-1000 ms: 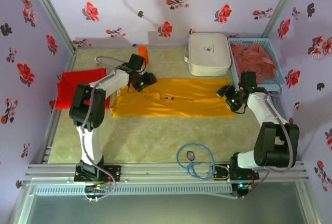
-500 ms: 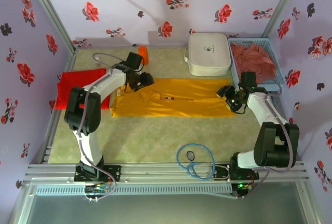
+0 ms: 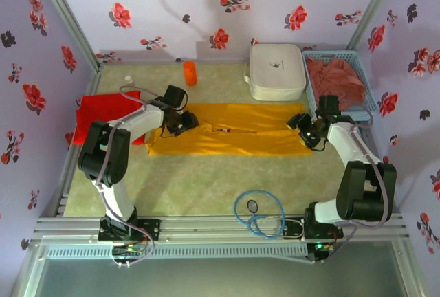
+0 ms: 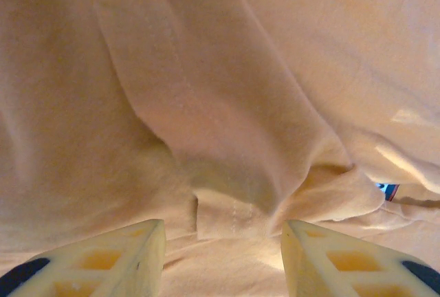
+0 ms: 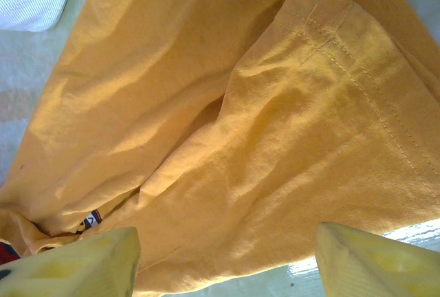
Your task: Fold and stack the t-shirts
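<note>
**A:** What's hard to make out?

**B:** From above, the left gripper [image 3: 180, 122] is low over the left end of the yellow shirt [image 3: 234, 130], and its tips are lost against the dark wrist. Its own camera shows the fingers [image 4: 117, 256] apart, cut off by the frame's bottom edge. A ridge of folded cloth rises between and beyond them. I cannot tell whether the pads touch the cloth.

**A:** And the other side?

**B:** The right gripper [image 3: 306, 130] is at the shirt's right end. Its jaws stand wide apart over a double-stitched hem, gripping nothing. A small label [image 5: 88, 221] peeks from a fold, too small to read.

**A:** The other shirts?

**B:** The red shirt [image 3: 96, 115] lies at the table's left edge, partly hidden behind the left arm [image 3: 130, 115]. The pink shirt [image 3: 337, 77] is crumpled in a blue basket [image 3: 364, 101] at the far right corner.

**A:** Surface and room?

**B:** The yellow shirt is spread across the middle of a pale green mat [image 3: 206, 180]. A white case [image 3: 277, 70] sits just beyond the shirt, beside the basket. An orange cylinder [image 3: 190, 72] stands near the far wall, too small to identify. A blue stethoscope lies looped near the front rail. The walls [image 3: 220, 8] are lilac with red flowers.
</note>
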